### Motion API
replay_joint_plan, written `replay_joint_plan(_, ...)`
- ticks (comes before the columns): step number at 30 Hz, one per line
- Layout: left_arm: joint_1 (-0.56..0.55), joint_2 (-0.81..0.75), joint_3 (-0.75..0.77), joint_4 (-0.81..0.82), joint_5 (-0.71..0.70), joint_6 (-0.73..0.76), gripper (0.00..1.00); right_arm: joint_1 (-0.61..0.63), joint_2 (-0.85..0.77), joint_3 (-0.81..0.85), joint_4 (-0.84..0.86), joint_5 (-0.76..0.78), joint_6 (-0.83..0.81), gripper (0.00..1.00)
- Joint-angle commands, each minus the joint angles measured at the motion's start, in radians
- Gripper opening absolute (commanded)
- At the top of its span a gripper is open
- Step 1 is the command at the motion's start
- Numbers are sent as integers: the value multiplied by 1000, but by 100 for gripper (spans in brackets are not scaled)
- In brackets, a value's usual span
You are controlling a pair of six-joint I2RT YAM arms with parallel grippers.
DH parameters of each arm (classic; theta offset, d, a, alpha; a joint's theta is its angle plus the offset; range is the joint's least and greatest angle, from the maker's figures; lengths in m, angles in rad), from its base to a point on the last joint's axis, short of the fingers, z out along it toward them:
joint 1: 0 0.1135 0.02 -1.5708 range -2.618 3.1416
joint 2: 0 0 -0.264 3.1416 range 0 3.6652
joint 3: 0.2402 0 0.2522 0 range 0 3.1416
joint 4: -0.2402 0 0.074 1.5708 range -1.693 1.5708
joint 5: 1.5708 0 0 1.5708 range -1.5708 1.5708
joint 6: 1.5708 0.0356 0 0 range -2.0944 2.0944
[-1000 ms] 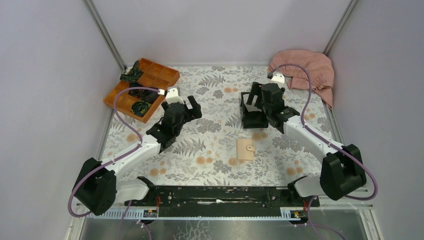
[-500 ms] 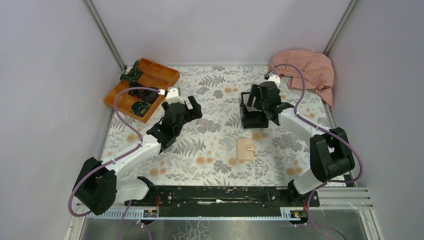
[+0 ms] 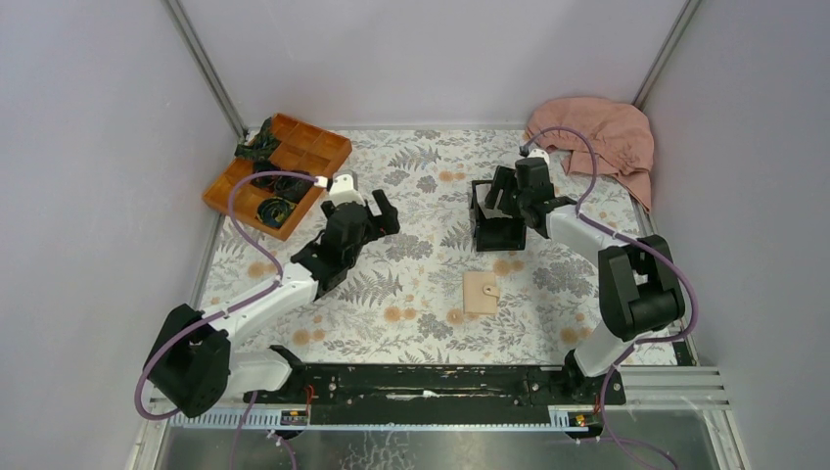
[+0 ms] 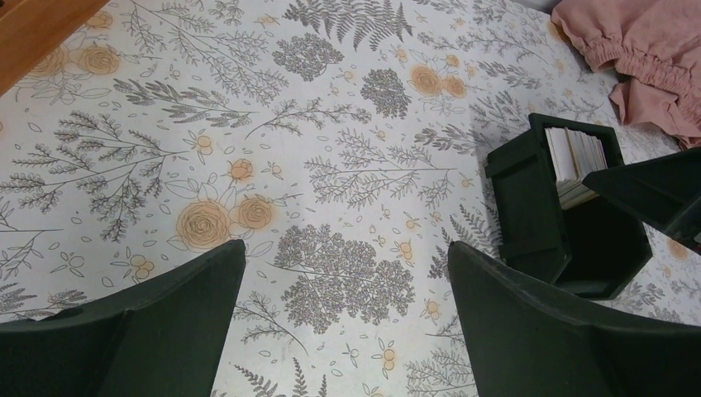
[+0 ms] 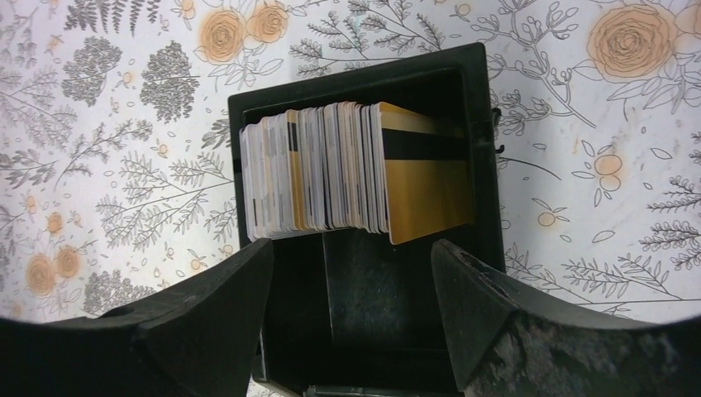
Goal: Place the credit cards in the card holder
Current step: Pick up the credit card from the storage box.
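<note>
The tan card holder (image 3: pixel 480 292) lies folded shut on the floral table, near the middle. A stack of credit cards (image 5: pixel 331 169) stands on edge in a black open-topped box (image 5: pixel 484 99). The nearest card is gold with a black band (image 5: pixel 426 178). My right gripper (image 5: pixel 351 273) is open and empty, hovering over the box just in front of the stack; it also shows in the top view (image 3: pixel 511 196). My left gripper (image 4: pixel 347 265) is open and empty above bare tablecloth, left of the box (image 4: pixel 529 207), and shows in the top view (image 3: pixel 380 210).
An orange compartment tray (image 3: pixel 277 171) with dark items sits at the back left. A pink cloth (image 3: pixel 599 132) lies bunched at the back right corner. Grey walls close in the table on three sides.
The right arm has folded in, and its gripper has come down over the black box. The left gripper has hardly moved. The wallet has not moved.
</note>
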Motion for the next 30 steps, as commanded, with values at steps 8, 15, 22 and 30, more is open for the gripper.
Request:
replay_joint_plan(8, -71, -36, -27, 15, -17, -2, 100, -18, 44, 76, 32, -72, 23, 77)
replay_joint_plan(15, -109, -47, -35, 7, -46, 4, 100, -40, 91, 93, 45, -108, 41, 77)
replay_joint_plan(22, -135, -21, -25, 6, -73, 13, 100, -58, 81, 81, 65, -172, 49, 67)
replay_joint_plan(30, -150, -16, -22, 7, -93, 21, 100, -60, 57, 85, 69, -229, 65, 48)
